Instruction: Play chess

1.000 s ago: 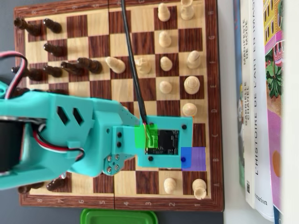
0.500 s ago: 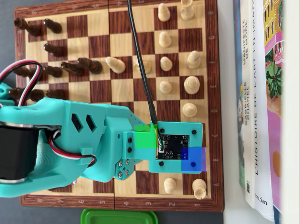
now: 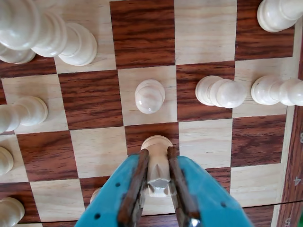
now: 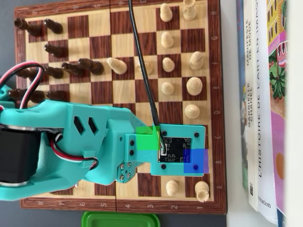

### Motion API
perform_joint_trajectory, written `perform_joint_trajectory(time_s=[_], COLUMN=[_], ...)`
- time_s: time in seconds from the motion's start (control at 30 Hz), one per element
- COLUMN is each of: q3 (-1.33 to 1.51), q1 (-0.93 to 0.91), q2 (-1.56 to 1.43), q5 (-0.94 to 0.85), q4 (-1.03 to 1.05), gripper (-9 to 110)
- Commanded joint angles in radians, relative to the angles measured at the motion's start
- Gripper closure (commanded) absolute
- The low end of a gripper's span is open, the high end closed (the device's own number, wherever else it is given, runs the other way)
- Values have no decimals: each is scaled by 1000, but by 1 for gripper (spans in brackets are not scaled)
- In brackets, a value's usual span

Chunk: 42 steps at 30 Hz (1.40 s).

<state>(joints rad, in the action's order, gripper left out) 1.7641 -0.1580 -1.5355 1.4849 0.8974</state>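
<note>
In the wrist view my teal gripper (image 3: 156,156) comes in from the bottom edge and is shut on a white chess piece (image 3: 157,177) with a notched crown top. Its round base sits over a dark square of the wooden chessboard (image 3: 94,146). I cannot tell whether the base touches the board. A white pawn (image 3: 149,96) stands one square ahead of it. In the overhead view the arm (image 4: 85,142) and its camera board (image 4: 177,149) cover the gripper and the held piece, near the board's lower right.
White pieces (image 4: 194,86) stand along the board's right side in the overhead view and black pieces (image 4: 71,68) on the left. Two white pieces (image 4: 202,190) are at the lower right corner. Books (image 4: 265,104) lie to the right of the board. A green object (image 4: 120,220) is below it.
</note>
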Motion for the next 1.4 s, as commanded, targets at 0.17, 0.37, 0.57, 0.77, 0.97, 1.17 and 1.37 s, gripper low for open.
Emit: perform_joint_trajectory(time_s=[0.17, 0.37, 0.57, 0.77, 0.97, 1.17, 1.37], q3=[-41, -40, -40, -40, -40, -40, -43], q1=[-9, -8, -3, -3, -3, 8, 8], q2=[-6, -6, -8, -8, -8, -8, -11], q5=[0, -2, 3, 3, 5, 6, 6], q4=[-3, -3, -2, -2, -2, -2, -2], gripper=[98, 98, 97, 93, 93, 89, 88])
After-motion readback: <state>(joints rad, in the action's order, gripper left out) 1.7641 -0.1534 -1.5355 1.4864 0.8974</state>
